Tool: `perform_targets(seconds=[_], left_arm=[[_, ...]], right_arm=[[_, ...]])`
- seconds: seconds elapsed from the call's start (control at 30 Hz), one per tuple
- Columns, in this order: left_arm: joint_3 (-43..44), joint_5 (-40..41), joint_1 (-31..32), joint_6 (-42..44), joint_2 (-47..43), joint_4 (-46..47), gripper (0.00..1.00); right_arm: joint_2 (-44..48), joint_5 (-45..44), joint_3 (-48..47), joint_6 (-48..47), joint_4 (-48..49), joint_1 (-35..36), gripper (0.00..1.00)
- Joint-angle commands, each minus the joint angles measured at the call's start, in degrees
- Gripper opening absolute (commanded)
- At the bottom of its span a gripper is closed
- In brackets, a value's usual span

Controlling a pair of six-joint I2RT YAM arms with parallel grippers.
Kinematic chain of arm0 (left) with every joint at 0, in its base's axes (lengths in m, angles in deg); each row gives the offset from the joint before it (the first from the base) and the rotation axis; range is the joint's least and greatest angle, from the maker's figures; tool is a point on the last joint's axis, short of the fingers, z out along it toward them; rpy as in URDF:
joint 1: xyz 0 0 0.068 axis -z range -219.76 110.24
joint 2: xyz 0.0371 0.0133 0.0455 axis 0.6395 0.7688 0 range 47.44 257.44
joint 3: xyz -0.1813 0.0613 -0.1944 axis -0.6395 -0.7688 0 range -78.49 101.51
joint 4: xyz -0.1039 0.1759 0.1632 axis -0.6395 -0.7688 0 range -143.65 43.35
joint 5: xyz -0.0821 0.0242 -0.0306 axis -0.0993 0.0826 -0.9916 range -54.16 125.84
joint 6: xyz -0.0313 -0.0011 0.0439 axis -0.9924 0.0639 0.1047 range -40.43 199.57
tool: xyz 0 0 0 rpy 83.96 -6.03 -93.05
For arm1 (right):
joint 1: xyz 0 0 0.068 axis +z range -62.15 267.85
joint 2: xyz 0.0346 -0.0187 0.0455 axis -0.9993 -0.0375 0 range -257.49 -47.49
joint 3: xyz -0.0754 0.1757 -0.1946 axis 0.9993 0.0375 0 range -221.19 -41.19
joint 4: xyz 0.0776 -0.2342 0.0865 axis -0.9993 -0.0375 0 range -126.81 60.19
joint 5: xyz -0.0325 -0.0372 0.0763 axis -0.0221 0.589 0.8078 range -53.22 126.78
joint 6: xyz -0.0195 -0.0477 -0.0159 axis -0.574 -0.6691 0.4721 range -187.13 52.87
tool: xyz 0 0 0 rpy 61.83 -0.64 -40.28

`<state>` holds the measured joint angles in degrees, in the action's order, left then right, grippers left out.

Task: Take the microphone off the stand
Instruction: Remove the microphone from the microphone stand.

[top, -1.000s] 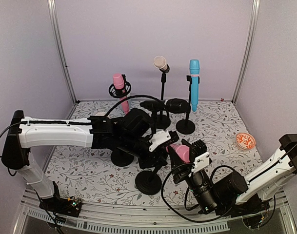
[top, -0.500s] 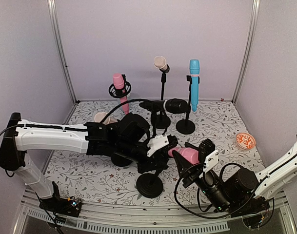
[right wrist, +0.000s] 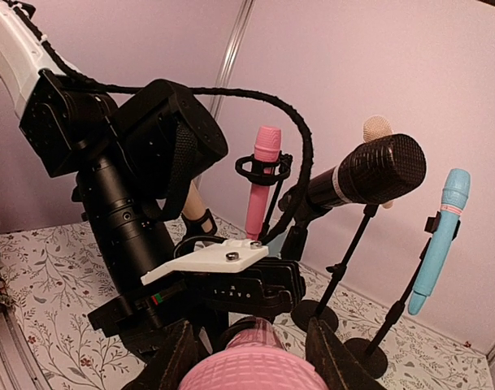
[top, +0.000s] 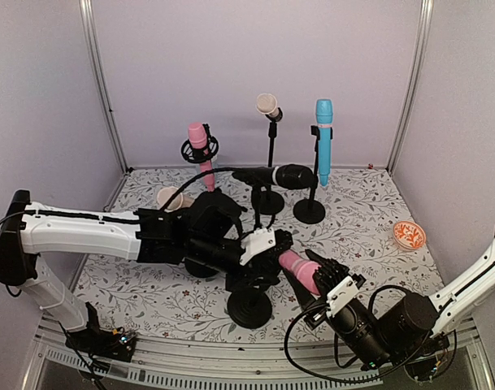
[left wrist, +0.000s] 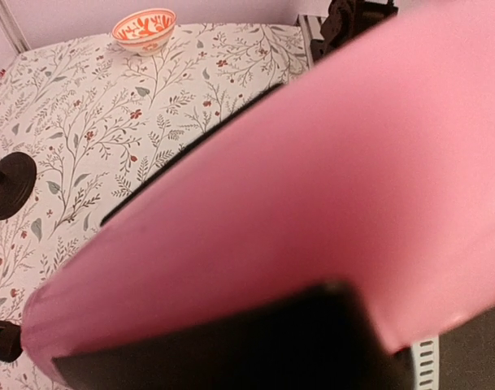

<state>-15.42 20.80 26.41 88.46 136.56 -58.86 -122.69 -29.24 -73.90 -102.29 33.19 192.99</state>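
**Near the front edge of the desk: pink microphone in the right gripper's hold**

At the near side of the desk, a little right of the middle, the pink microphone (top: 298, 270) lies tilted above the surface. The right gripper (top: 322, 276) is closed on it; in the right wrist view one finger presses on each side of the pink body. Just left of it, the left gripper (top: 267, 246) sits at the top of the stand (top: 249, 307). Its jaws look nearly together there, so I judge that it clamps the stand to keep it steady. The round base of the stand rests on the desk under this gripper.

I judge the task to be well advanced, because the microphone is gripped and leans away from the stand. Whether its far end is fully free of the clip I cannot tell; the left wrist view is filled by blurred pink. What remains, I think, is to draw it clear and put it down.

Further back stand a black microphone (top: 286, 175), a blue microphone (top: 323, 142), a pale-headed microphone (top: 267, 104) and a second pink microphone (top: 198, 136), each on its own stand. A small orange bowl (top: 409, 235) sits at the right.

The desk (top: 361, 211) carries a white cloth with a leaf and flower pattern. Plain lilac walls (top: 255, 49) and metal frame posts (top: 101, 89) enclose it.
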Motion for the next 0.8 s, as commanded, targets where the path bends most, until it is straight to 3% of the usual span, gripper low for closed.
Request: perform_targets(seconds=[0.0,0.77], left_arm=[[-3.06,12.5,-8.93,0.06,0.8,-6.03,0.0],[-7.53,13.7,-11.5,3.82,-0.11,-4.2,0.0]], right_arm=[[3.22,5.62,-5.83,-5.24,7.94,5.72,0.0],[5.68,3.06,-13.71,-15.67,1.08,13.05,0.0]])
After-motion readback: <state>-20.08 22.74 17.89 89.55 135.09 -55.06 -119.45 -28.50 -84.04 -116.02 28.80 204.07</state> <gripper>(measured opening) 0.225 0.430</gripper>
